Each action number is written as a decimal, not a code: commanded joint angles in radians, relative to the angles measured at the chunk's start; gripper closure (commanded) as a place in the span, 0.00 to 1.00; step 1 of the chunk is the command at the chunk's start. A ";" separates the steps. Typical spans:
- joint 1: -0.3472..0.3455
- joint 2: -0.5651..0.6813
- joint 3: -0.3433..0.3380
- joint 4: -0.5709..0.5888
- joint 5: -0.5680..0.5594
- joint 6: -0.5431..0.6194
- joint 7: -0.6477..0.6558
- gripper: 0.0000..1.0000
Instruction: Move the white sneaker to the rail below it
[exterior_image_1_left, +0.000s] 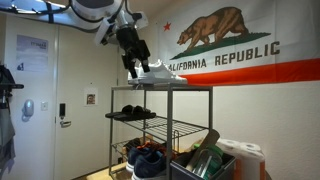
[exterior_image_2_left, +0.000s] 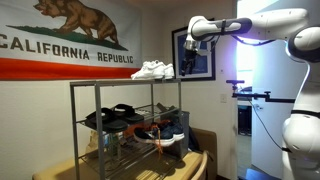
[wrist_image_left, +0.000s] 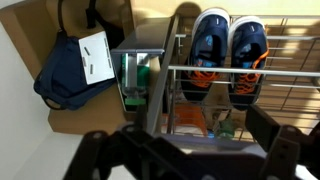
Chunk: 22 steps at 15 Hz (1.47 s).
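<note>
A pair of white sneakers (exterior_image_1_left: 158, 72) stands on the top tier of the grey metal shoe rack, also seen in an exterior view (exterior_image_2_left: 152, 70). I cannot tell the two shoes apart. The rail (exterior_image_1_left: 150, 118) is the grey wire tier just below. My gripper (exterior_image_1_left: 131, 66) hangs fingers down at the end of the top tier, right beside the sneakers, as the exterior view from the other side also shows (exterior_image_2_left: 187, 62). In the wrist view the gripper (wrist_image_left: 190, 150) is open and empty, looking down past the rack's edge. The white sneakers are mostly hidden behind the gripper in the wrist view.
Dark shoes (exterior_image_1_left: 130, 111) lie on the rail. Blue-and-orange sneakers (wrist_image_left: 228, 50) sit on a lower wire tier. A blue bag (wrist_image_left: 70, 70) lies beside the rack. A bin of items (exterior_image_1_left: 205, 160) stands by the rack. A California flag (exterior_image_1_left: 240, 50) covers the wall.
</note>
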 joint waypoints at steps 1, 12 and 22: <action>0.012 0.158 0.010 0.250 -0.004 -0.045 -0.010 0.00; 0.021 0.410 0.014 0.783 -0.115 -0.098 0.020 0.00; 0.032 0.478 0.022 0.835 -0.092 -0.182 0.014 0.00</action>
